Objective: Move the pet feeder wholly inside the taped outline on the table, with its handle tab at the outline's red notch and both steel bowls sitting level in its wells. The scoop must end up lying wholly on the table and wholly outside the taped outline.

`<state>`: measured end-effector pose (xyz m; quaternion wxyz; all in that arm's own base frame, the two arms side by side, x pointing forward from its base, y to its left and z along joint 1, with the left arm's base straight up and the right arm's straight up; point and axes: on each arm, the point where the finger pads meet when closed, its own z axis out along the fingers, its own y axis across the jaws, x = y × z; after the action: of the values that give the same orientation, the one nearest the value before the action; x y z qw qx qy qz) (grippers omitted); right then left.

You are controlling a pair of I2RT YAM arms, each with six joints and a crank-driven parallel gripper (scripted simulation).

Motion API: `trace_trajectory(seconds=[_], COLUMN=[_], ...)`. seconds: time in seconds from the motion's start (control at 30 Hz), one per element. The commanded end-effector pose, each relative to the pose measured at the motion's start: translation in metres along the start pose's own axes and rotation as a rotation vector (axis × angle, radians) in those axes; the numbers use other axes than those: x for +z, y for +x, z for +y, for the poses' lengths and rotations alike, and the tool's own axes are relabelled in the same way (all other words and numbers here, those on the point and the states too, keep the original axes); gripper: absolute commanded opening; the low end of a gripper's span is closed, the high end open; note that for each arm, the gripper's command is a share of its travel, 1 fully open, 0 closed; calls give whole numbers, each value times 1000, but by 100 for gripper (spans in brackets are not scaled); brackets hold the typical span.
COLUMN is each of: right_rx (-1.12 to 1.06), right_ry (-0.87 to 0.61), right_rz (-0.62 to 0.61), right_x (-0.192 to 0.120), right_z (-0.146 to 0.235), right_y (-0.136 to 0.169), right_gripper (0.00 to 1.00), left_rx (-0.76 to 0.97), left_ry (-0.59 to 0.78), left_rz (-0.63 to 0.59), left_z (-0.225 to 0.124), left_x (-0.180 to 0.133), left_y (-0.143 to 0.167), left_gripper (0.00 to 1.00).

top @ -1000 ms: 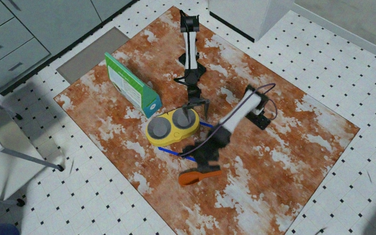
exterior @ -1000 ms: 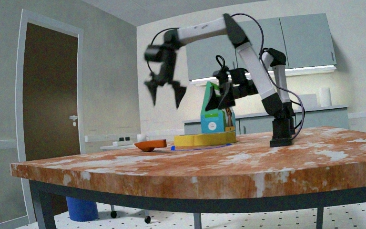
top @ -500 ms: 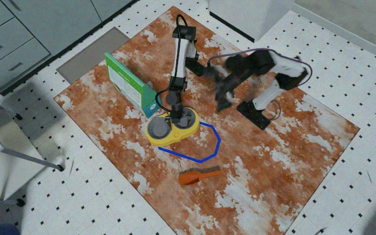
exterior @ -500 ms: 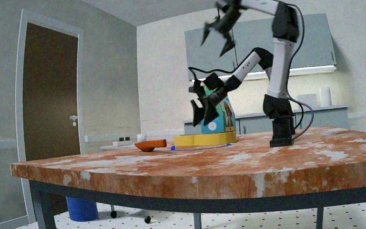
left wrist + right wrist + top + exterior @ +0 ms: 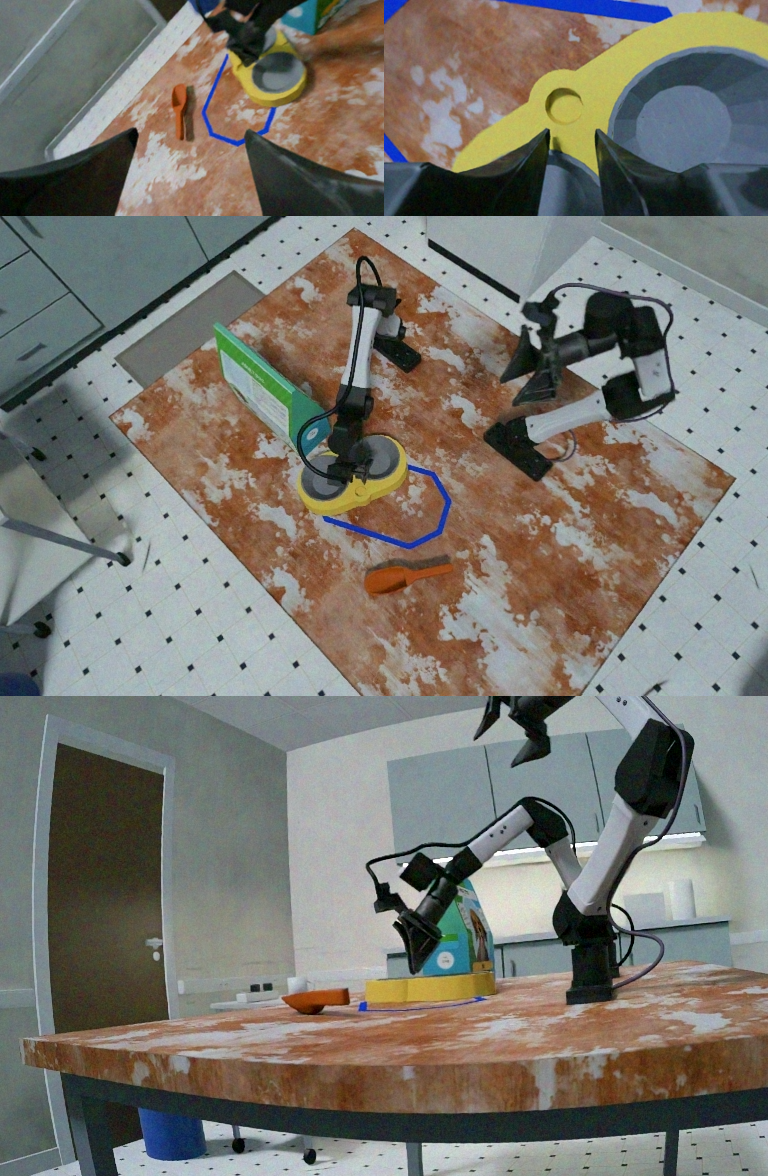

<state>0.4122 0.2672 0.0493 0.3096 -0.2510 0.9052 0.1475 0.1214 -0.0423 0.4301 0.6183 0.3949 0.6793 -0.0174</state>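
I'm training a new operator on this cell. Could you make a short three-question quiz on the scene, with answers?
1. True or false: the scoop lies wholly outside the outline.

2. Pick one. The right end effector is above:
A) the scoop
B) the feeder
C) the pet food bag

3. Fill in: the feeder carries ___ bowls.

Key: 1 true; 2 B; 3 two.
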Motion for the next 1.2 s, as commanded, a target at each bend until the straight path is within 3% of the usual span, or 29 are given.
trace_trajectory(seconds=[0.0,0.23,0.63,1.17], right_rx=[136,363,624,732], right_ry=[75,243,485,676], right_rz=[70,111,89,88], right_x=[-6,2,9,30], right_z=[5,9,15,32], right_y=[-9,-21,-28,-14], right_gripper=[39,39,39,39], left_rx=[-66,-231,-422,-456], left_ry=[14,116,219,269], left_rz=[-52,-240,-382,-415], left_z=[7,37,66,69], left_x=[-28,-63,-56,-48], left_y=[17,77,136,146], left_gripper=[98,98,98,98])
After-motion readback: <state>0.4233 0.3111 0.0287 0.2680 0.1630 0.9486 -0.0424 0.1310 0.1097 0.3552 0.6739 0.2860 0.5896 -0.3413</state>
